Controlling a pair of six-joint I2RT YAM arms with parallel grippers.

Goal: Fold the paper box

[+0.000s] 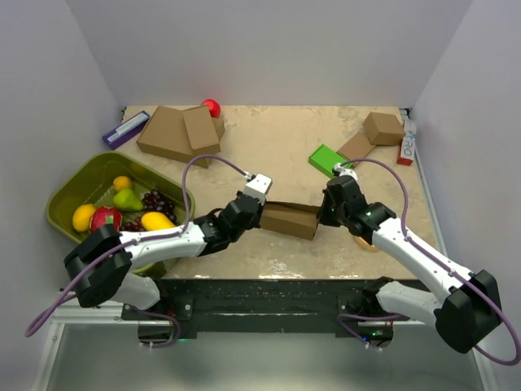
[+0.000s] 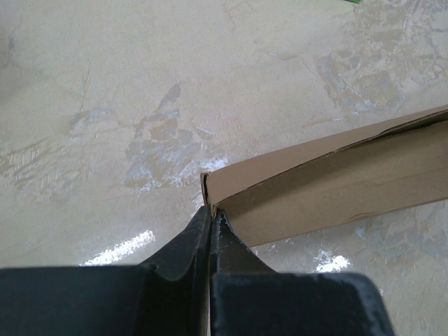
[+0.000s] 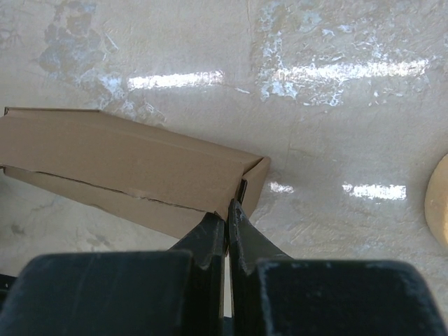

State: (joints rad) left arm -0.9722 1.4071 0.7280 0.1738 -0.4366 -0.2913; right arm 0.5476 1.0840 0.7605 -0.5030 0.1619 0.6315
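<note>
The paper box (image 1: 290,219) is a thin brown cardboard mailer lying near the front middle of the table, between my two grippers. My left gripper (image 1: 254,213) is shut on the box's left end; in the left wrist view the left gripper (image 2: 212,210) pinches a cardboard edge of the box (image 2: 329,182). My right gripper (image 1: 324,213) is shut on the box's right end; in the right wrist view the right gripper (image 3: 228,208) pinches the corner flap of the box (image 3: 133,164). The box looks folded up, with a seam along its side.
A green tray (image 1: 67,195) of fruit sits at the left. Stacked larger brown boxes (image 1: 175,133) and a red ball (image 1: 211,107) are at the back left. A green block (image 1: 327,160), a small brown box (image 1: 383,127) and a flat cardboard piece (image 1: 356,147) are at the back right.
</note>
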